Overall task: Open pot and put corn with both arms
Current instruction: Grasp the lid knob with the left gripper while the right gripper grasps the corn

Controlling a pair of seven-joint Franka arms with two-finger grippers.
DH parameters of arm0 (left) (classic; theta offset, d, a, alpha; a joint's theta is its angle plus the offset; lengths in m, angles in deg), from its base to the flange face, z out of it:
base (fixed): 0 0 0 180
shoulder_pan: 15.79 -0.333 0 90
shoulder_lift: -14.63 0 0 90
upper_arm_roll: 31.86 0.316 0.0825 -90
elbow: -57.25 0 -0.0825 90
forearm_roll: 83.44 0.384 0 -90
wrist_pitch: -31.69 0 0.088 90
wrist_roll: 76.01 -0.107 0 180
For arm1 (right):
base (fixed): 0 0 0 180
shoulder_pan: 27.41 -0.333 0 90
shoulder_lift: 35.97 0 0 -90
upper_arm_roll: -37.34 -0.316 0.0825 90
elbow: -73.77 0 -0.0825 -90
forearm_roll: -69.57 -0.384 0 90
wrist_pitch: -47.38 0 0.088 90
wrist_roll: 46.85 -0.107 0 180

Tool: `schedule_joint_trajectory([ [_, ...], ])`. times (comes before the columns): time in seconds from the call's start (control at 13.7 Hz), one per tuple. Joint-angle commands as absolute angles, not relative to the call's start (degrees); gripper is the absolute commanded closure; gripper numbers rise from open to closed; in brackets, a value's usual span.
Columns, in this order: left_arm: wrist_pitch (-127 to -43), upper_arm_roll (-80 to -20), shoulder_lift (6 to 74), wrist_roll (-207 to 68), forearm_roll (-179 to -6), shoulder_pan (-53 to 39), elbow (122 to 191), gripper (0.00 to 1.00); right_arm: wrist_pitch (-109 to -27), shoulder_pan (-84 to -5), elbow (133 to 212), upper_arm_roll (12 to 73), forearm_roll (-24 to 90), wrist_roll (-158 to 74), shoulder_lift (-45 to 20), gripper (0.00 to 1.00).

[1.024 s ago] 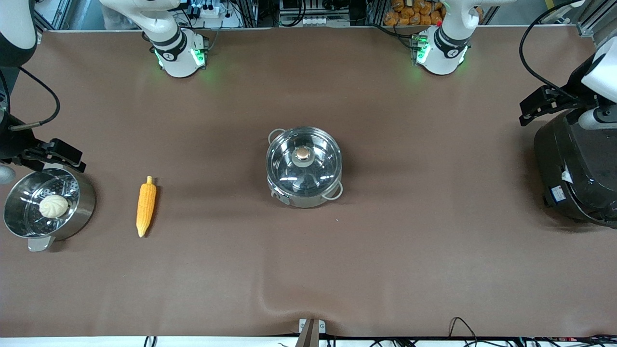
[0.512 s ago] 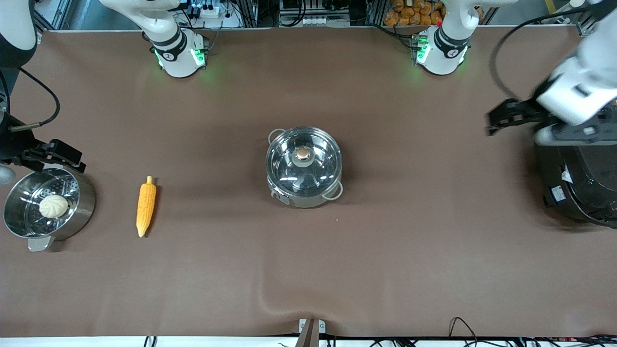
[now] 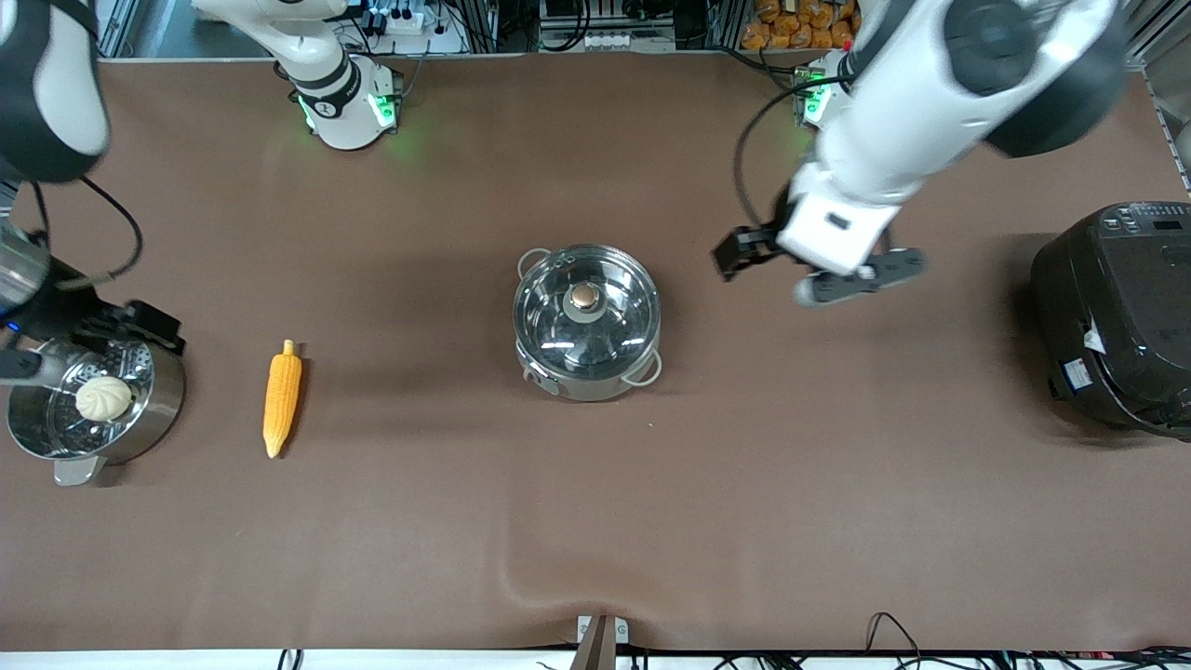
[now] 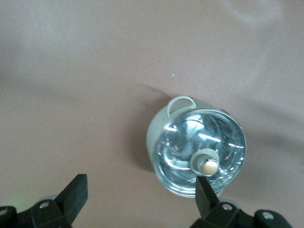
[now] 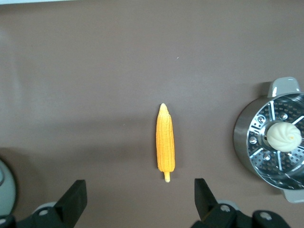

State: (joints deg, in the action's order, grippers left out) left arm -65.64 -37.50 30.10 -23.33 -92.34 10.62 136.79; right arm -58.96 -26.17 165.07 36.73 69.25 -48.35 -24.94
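Left gripper (image 3: 735,261) hung wide open and empty over bare table, beside the pot (image 3: 587,321), whose lid (image 4: 203,152) was on. Best bet: centre over the copper knob (image 3: 584,296), drop straight, pinch. Right gripper (image 5: 137,199), also open and empty, waited by the steamer pot (image 3: 93,400); corn (image 3: 282,398) lay beside that.

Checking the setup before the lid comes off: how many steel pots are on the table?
2. The lidded pot stands mid-table. The steamer pot holding a white bun stands at the right arm's end, beside the corn.
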Motion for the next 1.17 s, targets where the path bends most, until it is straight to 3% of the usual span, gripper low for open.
schedule_joint_trajectory([
  [0.0, -67.87, -36.16, 37.28, -10.68, -91.89, 17.75, 131.44, 0.00, -62.47, -25.74, 171.56, 36.37, 70.53, -46.77, -25.78, 0.00],
  [0.29, -72.98, -34.06, 44.41, 6.39, -86.87, 27.16, 129.24, 0.00, -85.88, -22.49, 186.32, 36.37, 70.62, -38.69, -23.94, 0.00],
  [0.44, -75.09, -30.12, 46.52, 10.37, -86.43, 31.91, 129.15, 0.00, -93.04, -22.57, 190.91, 36.37, 70.62, -38.50, -21.83, 0.00],
  [0.73, -77.19, -27.28, 50.31, 12.74, -86.51, 35.80, 129.15, 0.00, -99.46, -23.01, 194.95, 36.37, 70.53, -39.30, -17.09, 0.00],
  [1.1, -80.28, -27.46, 51.81, 14.07, -86.51, 36.24, 129.24, 0.00, -99.66, -21.44, 194.71, 36.46, 73.34, -37.89, -11.98, 0.00],
])
